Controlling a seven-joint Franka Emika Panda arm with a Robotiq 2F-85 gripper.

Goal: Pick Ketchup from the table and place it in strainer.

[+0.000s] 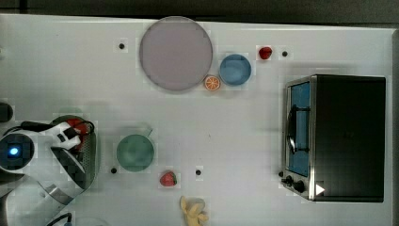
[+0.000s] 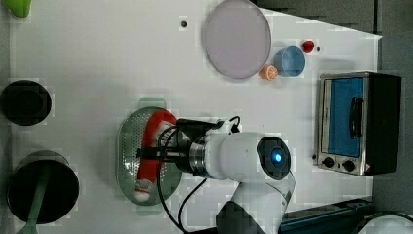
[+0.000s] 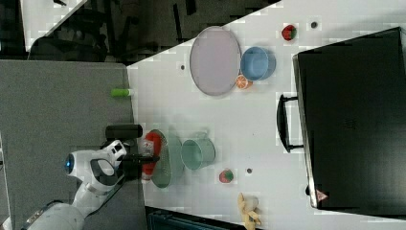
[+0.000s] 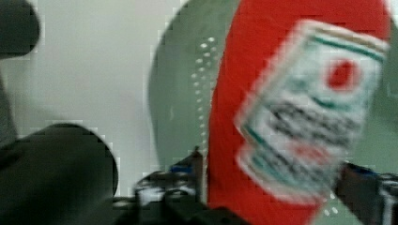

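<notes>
The ketchup (image 2: pixel 155 146) is dropping into the strainer (image 2: pixel 127 156) on the counter (image 2: pixel 97 58); the hand (image 2: pixel 148 150) hovers over it, fingers spread either side of the bottle, not gripping it

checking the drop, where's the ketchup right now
The ketchup is dropping into the strainer at the left view's lower left, with the end effector over it; the teal cup stands beside the strainer.

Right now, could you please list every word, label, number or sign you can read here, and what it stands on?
Nothing reads as quotable text.
Ketchup label: dark lettering, too blurred to read.
Toaster oven: a red triangular warning sign at one corner, its symbol too small to tell.
</notes>
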